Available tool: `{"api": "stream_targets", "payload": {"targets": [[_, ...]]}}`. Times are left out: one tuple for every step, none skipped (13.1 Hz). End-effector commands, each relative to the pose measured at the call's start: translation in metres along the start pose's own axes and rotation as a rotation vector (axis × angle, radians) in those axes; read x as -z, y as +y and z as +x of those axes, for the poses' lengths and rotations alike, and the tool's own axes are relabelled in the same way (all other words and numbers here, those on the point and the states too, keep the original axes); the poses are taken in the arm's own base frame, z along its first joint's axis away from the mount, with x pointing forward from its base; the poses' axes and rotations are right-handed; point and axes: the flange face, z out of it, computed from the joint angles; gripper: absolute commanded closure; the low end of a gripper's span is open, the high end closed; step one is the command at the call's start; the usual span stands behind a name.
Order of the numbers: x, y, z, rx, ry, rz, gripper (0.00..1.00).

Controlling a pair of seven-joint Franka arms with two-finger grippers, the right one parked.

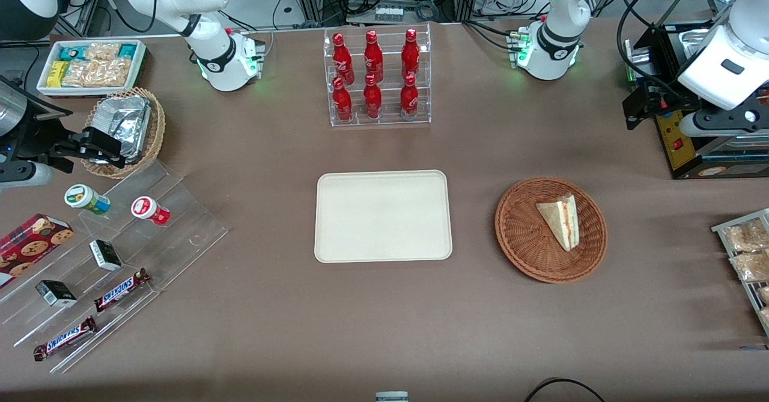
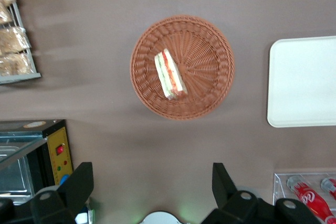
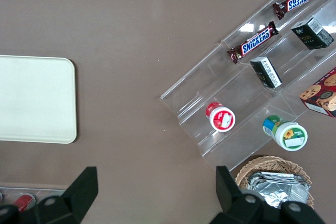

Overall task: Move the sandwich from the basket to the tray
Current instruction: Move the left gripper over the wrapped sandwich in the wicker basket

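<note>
Wicker basket (image 1: 551, 229) holds the sandwich (image 1: 561, 222), lying flat, untouched. I judge nothing done: pick, carry and set-down all remain. Cream tray (image 1: 382, 216) beside it holds nothing. My gripper (image 2: 152, 184) hangs high above the table near the basket, fingers spread wide, holding nothing.

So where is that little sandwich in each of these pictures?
Front view: the sandwich lies in the basket, beside the tray, toward the working arm's end of the table.
Left wrist view: the sandwich lies in the basket, with the open gripper high above the table near it.
Right wrist view: not in it.
Shared landmark: the tray, seen in all three views.
</note>
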Motion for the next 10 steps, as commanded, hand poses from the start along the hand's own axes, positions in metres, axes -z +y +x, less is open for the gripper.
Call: {"api": "stream_targets", "payload": {"targets": [[-0.011, 0.000, -0.007, -0.013, -0.044, -0.019, 0.00], [-0.019, 0.000, -0.005, -0.013, -0.058, -0.018, 0.00], [-0.030, 0.001, -0.002, -0.015, -0.072, -0.017, 0.00], [-0.048, 0.003, 0.003, -0.018, -0.084, -0.016, 0.00], [-0.074, 0.002, 0.004, -0.017, -0.093, -0.004, 0.00], [-0.094, 0.003, 0.004, -0.018, -0.082, 0.007, 0.00], [-0.115, 0.004, 0.005, -0.019, -0.074, 0.007, 0.00], [-0.132, 0.005, 0.007, -0.020, -0.060, 0.006, 0.00], [-0.148, 0.006, 0.011, -0.017, -0.049, 0.005, 0.00], [-0.164, 0.007, 0.012, -0.010, -0.033, 0.002, 0.00]]}}
